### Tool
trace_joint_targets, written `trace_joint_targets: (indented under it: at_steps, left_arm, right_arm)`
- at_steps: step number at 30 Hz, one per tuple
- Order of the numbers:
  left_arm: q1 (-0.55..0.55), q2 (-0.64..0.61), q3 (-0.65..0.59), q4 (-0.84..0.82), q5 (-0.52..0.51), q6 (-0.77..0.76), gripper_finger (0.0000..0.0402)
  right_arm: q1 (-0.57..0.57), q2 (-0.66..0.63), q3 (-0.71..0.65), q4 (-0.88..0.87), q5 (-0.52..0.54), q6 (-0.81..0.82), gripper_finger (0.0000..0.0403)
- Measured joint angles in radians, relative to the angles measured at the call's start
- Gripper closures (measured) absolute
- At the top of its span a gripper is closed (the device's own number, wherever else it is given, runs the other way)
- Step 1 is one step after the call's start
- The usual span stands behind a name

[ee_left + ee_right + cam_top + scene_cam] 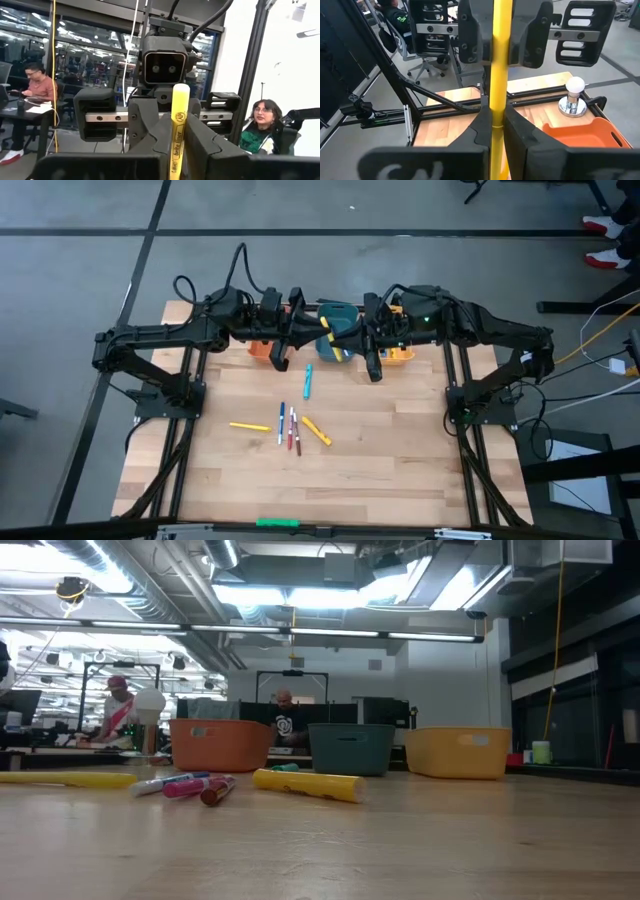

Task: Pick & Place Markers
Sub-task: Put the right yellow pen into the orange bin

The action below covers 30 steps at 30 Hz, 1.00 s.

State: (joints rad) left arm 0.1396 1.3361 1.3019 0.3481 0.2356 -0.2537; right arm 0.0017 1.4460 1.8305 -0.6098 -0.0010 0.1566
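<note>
Gripping slim yellow marker (179, 131) | both grippers | smooth plastic barrel

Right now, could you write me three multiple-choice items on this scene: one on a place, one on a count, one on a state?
1. Where do the two grippers meet?
A. above the bins
B. at the table's near edge
C. beside the table
2. How many bins stand on the table?
A. one
B. two
C. three
3. The raised yellow marker is
A. lying flat
B. held by both grippers
C. inside a bin

A: the high view shows it.
C: orange bin, teal bin, yellow bin.
B: left gripper and right gripper clamp the yellow marker.
</note>
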Motion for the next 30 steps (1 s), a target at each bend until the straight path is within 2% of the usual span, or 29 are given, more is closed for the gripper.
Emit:
trace_joint_targets:
  at_steps: [6,15,23,30]
  left_arm:
    - [-0.001,0.000,0.000,0.004,-0.003,0.004,0.0379]
    - [-0.001,-0.001,0.000,0.045,0.000,0.005,0.0379]
    - [0.005,-0.001,0.000,0.030,-0.001,0.005,0.0379]
    - [0.046,-0.030,-0.001,-0.076,-0.027,0.005,0.0379]
  right_arm:
    - [0.000,0.000,0.000,0.003,0.000,0.000,0.0374]
    - [0.000,-0.001,0.000,0.041,0.000,0.007,0.0278]
    - [0.000,-0.002,0.000,0.045,0.000,0.024,0.0231]
    - [0.000,-0.044,0.000,0.044,0.014,0.019,0.0204]
